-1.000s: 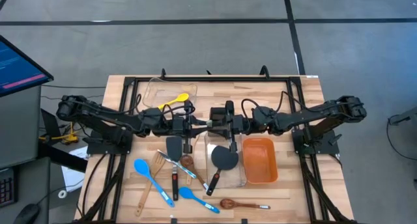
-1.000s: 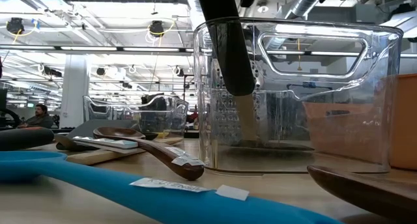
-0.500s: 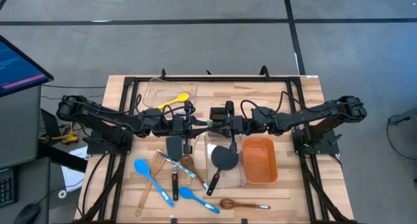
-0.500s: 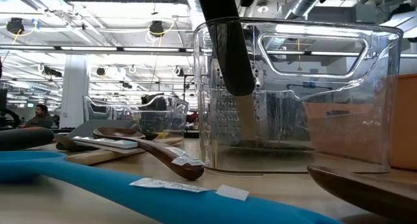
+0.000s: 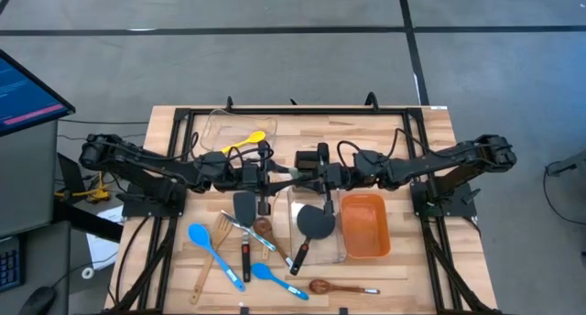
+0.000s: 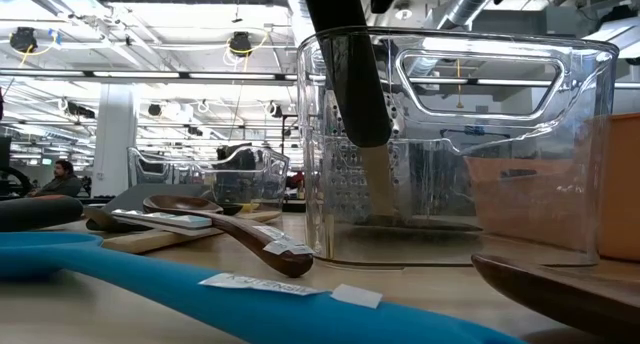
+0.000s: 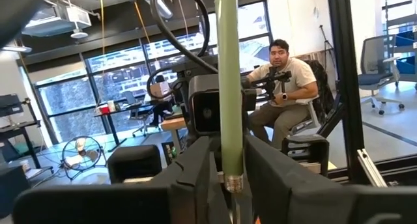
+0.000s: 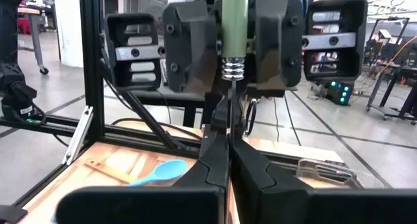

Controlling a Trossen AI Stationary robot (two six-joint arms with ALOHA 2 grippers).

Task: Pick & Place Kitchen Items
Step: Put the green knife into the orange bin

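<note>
Both arms are matte black, built of slim jointed links. The left arm (image 5: 146, 164) and right arm (image 5: 449, 159) each trail thin black cables that loop near the wrists. The left gripper (image 7: 225, 178) has blocky dark fingers (image 7: 195, 165). The right gripper (image 8: 228, 162) has smooth tapering black fingers (image 8: 212, 165); small round screws dot the housings.

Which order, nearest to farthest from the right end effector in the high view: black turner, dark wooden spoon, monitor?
From the right end effector:
1. black turner, just in front.
2. dark wooden spoon, front table edge.
3. monitor, far left, off the table.
</note>
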